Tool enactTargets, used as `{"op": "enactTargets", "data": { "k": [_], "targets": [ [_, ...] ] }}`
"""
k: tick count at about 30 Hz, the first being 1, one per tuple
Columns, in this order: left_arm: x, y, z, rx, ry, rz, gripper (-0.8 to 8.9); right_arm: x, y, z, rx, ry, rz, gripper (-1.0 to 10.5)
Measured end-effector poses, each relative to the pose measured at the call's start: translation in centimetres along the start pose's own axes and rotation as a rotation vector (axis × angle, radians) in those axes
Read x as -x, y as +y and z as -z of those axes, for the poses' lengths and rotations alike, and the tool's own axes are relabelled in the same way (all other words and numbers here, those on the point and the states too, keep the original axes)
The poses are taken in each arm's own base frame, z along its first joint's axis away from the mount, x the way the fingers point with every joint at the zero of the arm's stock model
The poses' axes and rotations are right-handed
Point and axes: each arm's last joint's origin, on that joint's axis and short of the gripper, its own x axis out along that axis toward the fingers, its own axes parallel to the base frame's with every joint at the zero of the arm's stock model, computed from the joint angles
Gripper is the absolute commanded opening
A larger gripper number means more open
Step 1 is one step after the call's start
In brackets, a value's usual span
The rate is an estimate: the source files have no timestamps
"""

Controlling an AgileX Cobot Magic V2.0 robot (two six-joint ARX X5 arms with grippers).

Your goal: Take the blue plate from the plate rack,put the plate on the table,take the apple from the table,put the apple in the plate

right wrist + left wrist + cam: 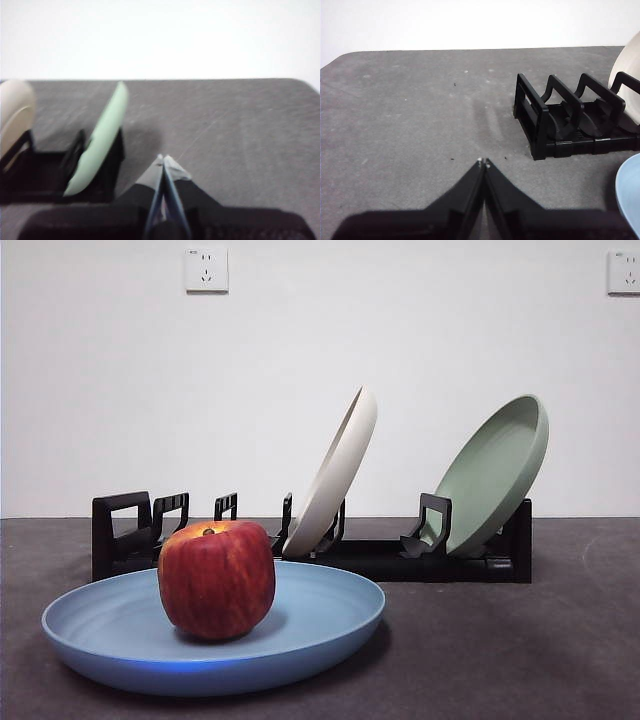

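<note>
The blue plate [320,615] lies flat on the dark grey table [520,650], in front of the plate rack [400,558]. The red apple [216,578] stands upright inside the plate, near its middle. A sliver of the blue plate [631,195] shows at the edge of the left wrist view, beside the rack's empty end [570,117]. My left gripper [483,162] is shut and empty above bare table. My right gripper [164,159] is also shut and empty, beside the rack's other end. Neither arm appears in the front view.
A cream-white plate [335,475] leans in the middle of the rack and a pale green plate [495,472] leans at its right end. The green plate [97,145] and cream plate [15,115] show in the right wrist view. A white wall with sockets stands behind.
</note>
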Motion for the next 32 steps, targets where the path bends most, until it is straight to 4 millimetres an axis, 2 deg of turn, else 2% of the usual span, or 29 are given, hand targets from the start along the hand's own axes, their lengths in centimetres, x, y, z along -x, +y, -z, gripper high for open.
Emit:
{"op": "enactTargets", "data": {
  "k": [6, 12, 17, 21, 32],
  "targets": [
    [0.0, 0.0, 0.0, 0.000, 0.000, 0.000, -0.03, -0.7, 0.0, 3.7, -0.012, -0.085, 0.012, -0.2],
    [0.0, 0.0, 0.0, 0.000, 0.000, 0.000, -0.03, -1.6, 0.1, 7.1, -0.035, -0.046, 0.011, -0.2],
    [0.0, 0.0, 0.0, 0.000, 0.000, 0.000, -0.03, -2.1, 0.2, 9.0, -0.052, -0.002, 0.011, -0.2],
    [0.0, 0.0, 0.0, 0.000, 0.000, 0.000, -0.03, -2.3, 0.2, 9.8, -0.073, 0.024, 0.011, -0.2],
    [0.0, 0.0, 0.0, 0.000, 0.000, 0.000, -0.03, -2.3, 0.4, 9.8, -0.177, 0.036, -0.040, -0.2]
  ]
}}
